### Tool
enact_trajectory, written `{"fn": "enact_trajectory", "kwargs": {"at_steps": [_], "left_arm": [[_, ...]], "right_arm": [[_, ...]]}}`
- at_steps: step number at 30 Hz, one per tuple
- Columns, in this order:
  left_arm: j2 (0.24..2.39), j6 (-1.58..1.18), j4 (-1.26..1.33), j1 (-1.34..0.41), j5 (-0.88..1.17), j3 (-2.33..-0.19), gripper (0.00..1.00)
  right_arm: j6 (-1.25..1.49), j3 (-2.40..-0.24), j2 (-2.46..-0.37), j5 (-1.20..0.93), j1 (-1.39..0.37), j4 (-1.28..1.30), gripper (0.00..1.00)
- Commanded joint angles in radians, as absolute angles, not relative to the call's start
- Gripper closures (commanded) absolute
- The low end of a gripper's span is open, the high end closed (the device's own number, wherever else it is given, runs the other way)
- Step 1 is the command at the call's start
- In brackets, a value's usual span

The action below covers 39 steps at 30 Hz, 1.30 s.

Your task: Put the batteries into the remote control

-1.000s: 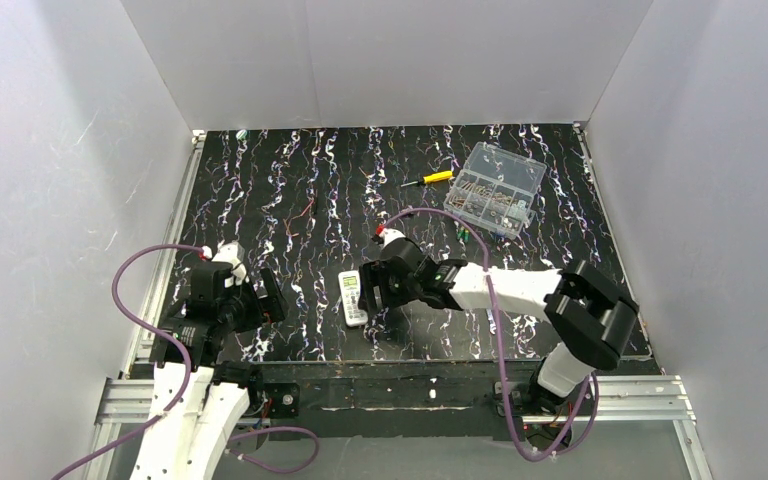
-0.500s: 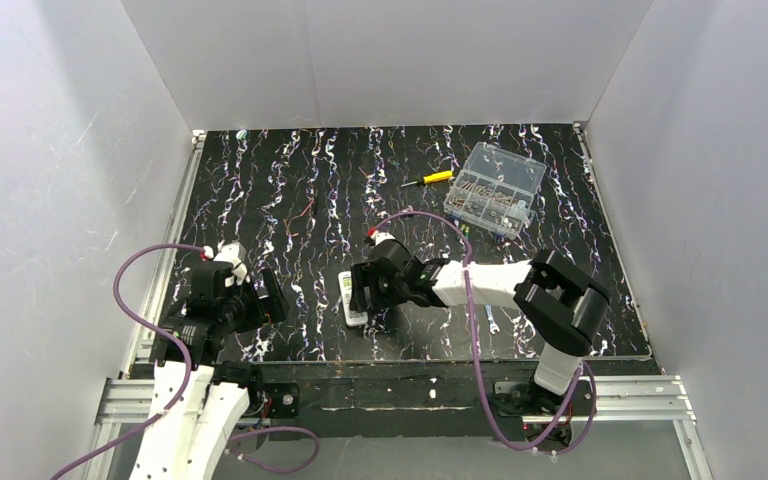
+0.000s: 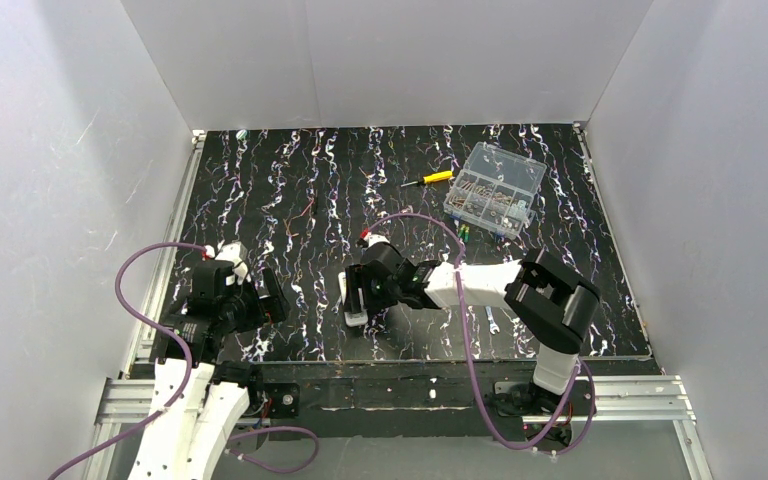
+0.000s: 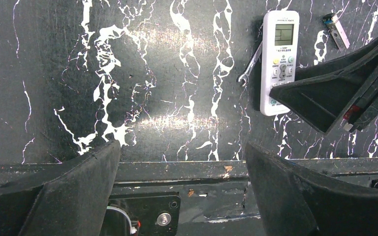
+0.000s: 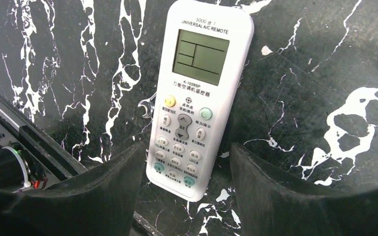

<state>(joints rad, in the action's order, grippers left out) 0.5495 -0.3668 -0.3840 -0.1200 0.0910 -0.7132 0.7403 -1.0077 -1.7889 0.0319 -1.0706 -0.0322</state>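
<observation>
Shows small white plastic rectangular remote control [image 5: 197, 98] face up on black, white-veined desk [image 5: 300, 73], lower end straddled by spread right tool [image 5: 187, 147], largely hidden from overhead; left tool [image 4: 182, 145] spread wide near desk's front edge.

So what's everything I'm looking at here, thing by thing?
remote control: one, white, near middle of table, buttons up
batteries: apparently two, green, by the box's near edge
box: one, clear, compartmented, far right
screwdriver: one, yellow handle, left of the box
wrench: one, silver, beside the remote
white-and-dark piece: one, on the remote's other side
silver bit: one, by the right arm, too small to name
table: black, white veins
left gripper: black, open, empty, near left
right gripper: black, open, straddling the remote
</observation>
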Motion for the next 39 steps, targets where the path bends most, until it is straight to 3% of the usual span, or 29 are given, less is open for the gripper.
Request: {"fn": "enact_trajectory", "kwargs": {"at_steps": [1, 7, 16, 31, 34, 36, 39], "left_arm": [[0.558, -0.356, -0.451, -0.12, 0.11, -0.71, 0.01], [0.559, -0.356, -0.451, -0.12, 0.111, -0.71, 0.01], [0.563, -0.356, -0.454, -0.12, 0.11, -0.71, 0.01], [0.58, -0.354, -0.46, -0.12, 0.101, -0.715, 0.01], [0.587, -0.359, -0.462, -0.12, 0.1, -0.719, 0.01], [0.59, -0.374, -0.457, -0.119, 0.106, -0.72, 0.01], [0.597, -0.424, -0.436, -0.12, 0.142, -0.726, 0.01]], "right_arm": [[0.768, -1.038, -1.823, 0.095, -1.088, 0.035, 0.31], [0.769, -1.057, -1.84, 0.172, -1.109, 0.116, 0.4], [0.749, -1.131, -1.901, 0.294, -1.153, 0.26, 0.43], [0.674, -1.078, -1.839, 0.249, -1.169, 0.226, 0.74], [0.629, -1.031, -1.77, 0.221, -1.169, 0.181, 0.84], [0.589, -1.009, -1.73, 0.199, -1.169, 0.172, 0.98], [0.532, -0.97, -1.656, 0.168, -1.169, 0.16, 0.99]]}}
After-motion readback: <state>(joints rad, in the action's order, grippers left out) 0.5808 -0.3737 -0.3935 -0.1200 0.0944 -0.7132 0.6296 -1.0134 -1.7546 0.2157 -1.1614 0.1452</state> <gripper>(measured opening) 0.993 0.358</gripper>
